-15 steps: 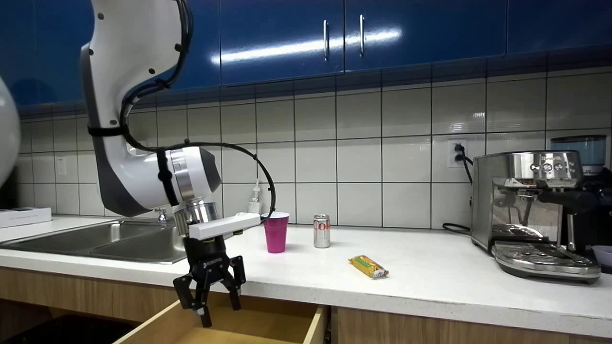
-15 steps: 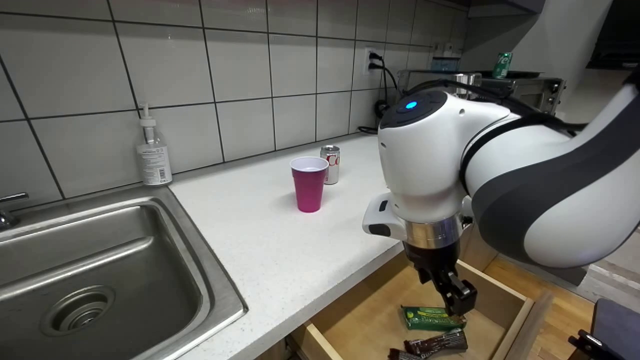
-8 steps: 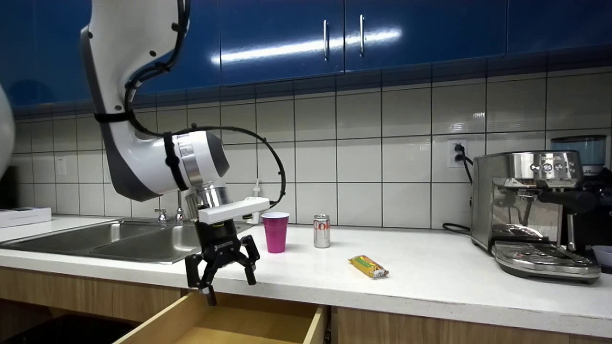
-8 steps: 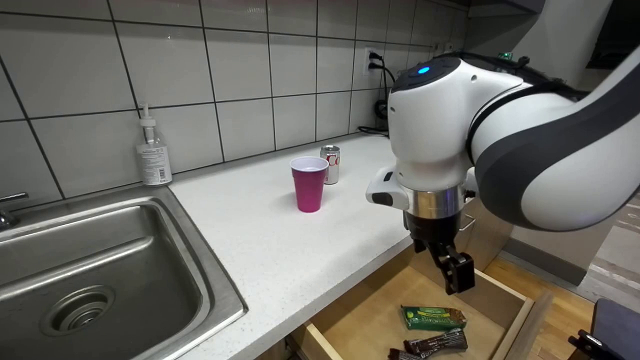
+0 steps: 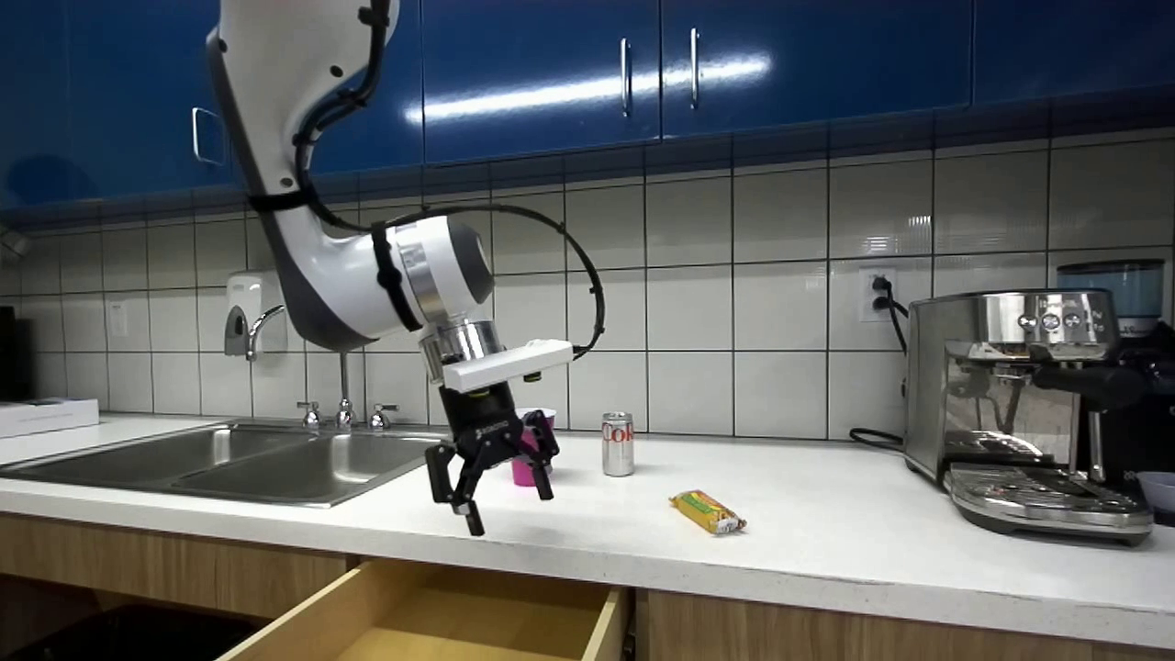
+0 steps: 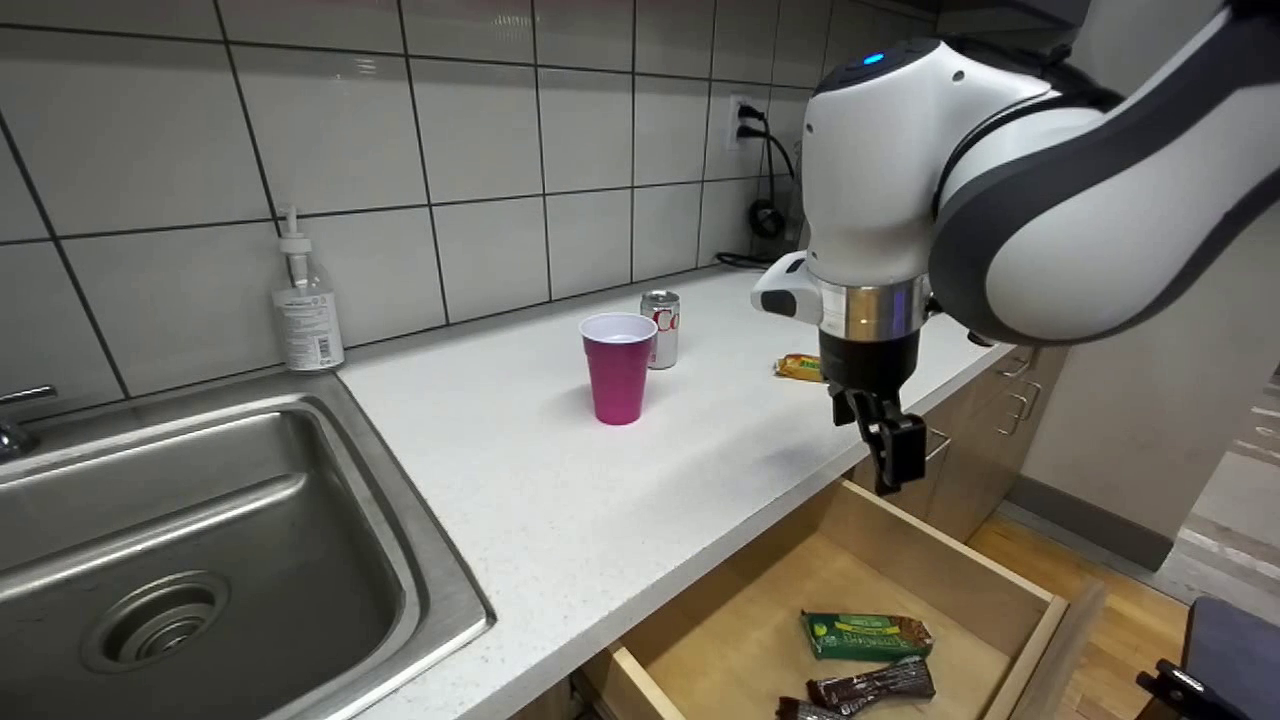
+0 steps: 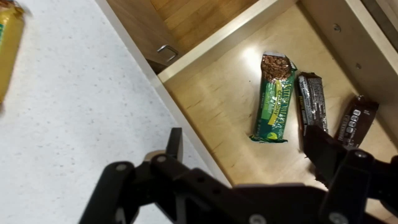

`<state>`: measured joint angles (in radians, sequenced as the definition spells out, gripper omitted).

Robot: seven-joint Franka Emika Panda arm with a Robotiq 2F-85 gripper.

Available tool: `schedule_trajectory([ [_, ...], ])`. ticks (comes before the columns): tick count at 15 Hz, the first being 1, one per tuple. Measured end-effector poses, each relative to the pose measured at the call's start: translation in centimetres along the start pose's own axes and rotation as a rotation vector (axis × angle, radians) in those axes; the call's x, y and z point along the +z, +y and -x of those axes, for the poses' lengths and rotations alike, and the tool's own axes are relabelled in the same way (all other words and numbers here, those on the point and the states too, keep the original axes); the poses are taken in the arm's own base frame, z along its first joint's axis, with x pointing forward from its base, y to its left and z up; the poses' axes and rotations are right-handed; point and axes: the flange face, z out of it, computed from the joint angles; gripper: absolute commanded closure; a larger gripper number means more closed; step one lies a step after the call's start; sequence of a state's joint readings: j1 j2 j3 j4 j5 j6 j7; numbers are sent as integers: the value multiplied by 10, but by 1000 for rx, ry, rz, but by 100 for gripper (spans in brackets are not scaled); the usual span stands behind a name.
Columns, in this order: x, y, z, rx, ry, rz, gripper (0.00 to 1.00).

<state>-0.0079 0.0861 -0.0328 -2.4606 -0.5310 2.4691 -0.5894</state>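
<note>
Hanging empty with jaws wide apart, the gripper (image 5: 509,508) is above the edge of the counter (image 7: 87,93). The green bar (image 7: 273,99), down in the drawer (image 7: 227,37), and the yellow bar (image 5: 707,512), on the counter, lie crossways to the jaws.

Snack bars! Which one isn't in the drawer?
The yellow-wrapped bar: it lies on the white countertop. The green Nature Valley Crunchy bar and the brown-wrapped bars are inside the open drawer.
</note>
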Motion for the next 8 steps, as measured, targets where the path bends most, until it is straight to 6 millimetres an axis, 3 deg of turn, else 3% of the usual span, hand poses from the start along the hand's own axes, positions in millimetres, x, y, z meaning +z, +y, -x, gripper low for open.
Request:
schedule_trajectory([
  [8, 3, 94, 19, 161, 37, 16, 0],
])
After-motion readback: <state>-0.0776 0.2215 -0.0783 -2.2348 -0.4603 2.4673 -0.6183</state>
